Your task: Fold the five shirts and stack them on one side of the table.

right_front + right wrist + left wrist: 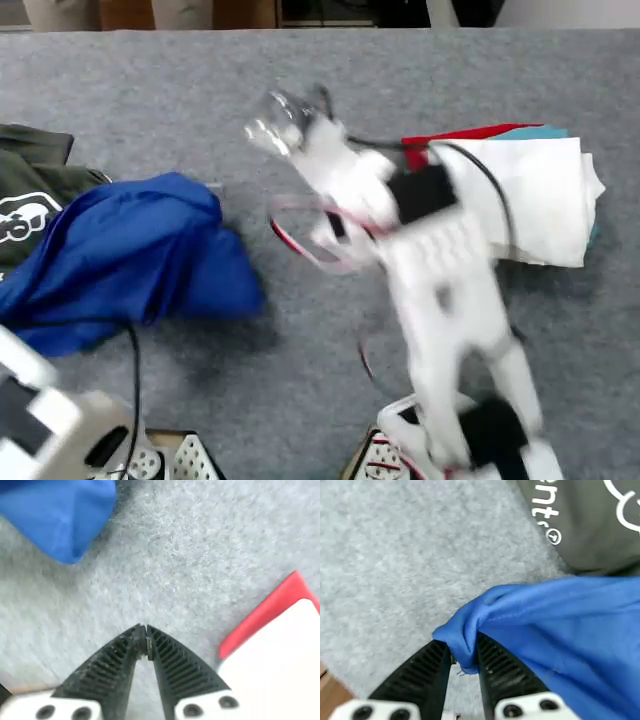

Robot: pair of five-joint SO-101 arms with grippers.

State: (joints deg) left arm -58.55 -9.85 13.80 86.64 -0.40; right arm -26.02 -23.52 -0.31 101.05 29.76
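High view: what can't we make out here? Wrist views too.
High view, folded stack: the shirt count under the white top is unclear; red and teal edges peek out, and the right arm covers one edge.
High view, right arm: motion blur smears its outline.
High view, dark green shirt: cut off by the left edge, partly under the blue shirt.
Left wrist view, blue shirt: runs off the frame.

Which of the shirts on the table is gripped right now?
The blue shirt: its edge is pinched in the left gripper. The dark green shirt beside it and the folded stack with the white shirt on top lie free.
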